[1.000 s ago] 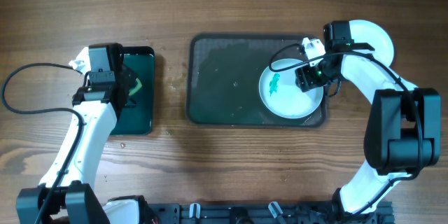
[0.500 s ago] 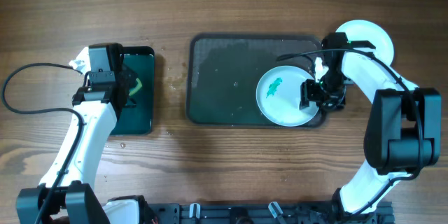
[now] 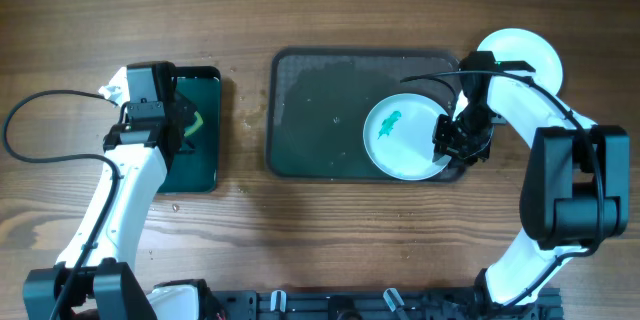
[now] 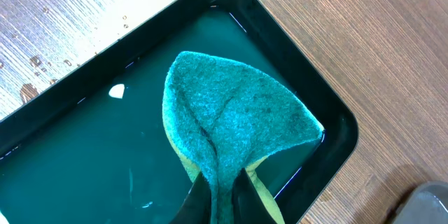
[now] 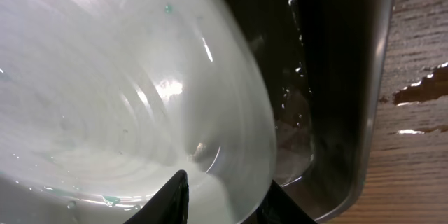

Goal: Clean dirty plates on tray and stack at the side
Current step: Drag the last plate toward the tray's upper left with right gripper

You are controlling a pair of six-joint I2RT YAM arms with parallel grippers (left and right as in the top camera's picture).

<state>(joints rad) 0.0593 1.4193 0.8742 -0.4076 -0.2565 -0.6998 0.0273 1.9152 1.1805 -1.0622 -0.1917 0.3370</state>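
Observation:
A pale round plate (image 3: 398, 140) with a teal smear (image 3: 388, 125) lies at the right end of the dark grey tray (image 3: 310, 110). My right gripper (image 3: 455, 143) is at the plate's right rim. In the right wrist view the plate (image 5: 105, 98) fills the picture and its rim runs between my right gripper's (image 5: 227, 206) jaws, one finger on the plate's inside and one outside its edge, closing on it. My left gripper (image 4: 222, 206) is shut on a teal-green sponge (image 4: 234, 122) over the small black tray (image 4: 329, 129).
A white plate (image 3: 535, 55) rests on the table beyond the grey tray's right end, partly hidden by my right arm. The small black tray with green inside (image 3: 205, 150) sits left of the grey tray. Water drops wet the grey tray (image 5: 336, 112).
My right gripper moved towards me along the plate's right side and its jaws partly closed around the rim. The plate slid slightly left. The left arm has stayed still.

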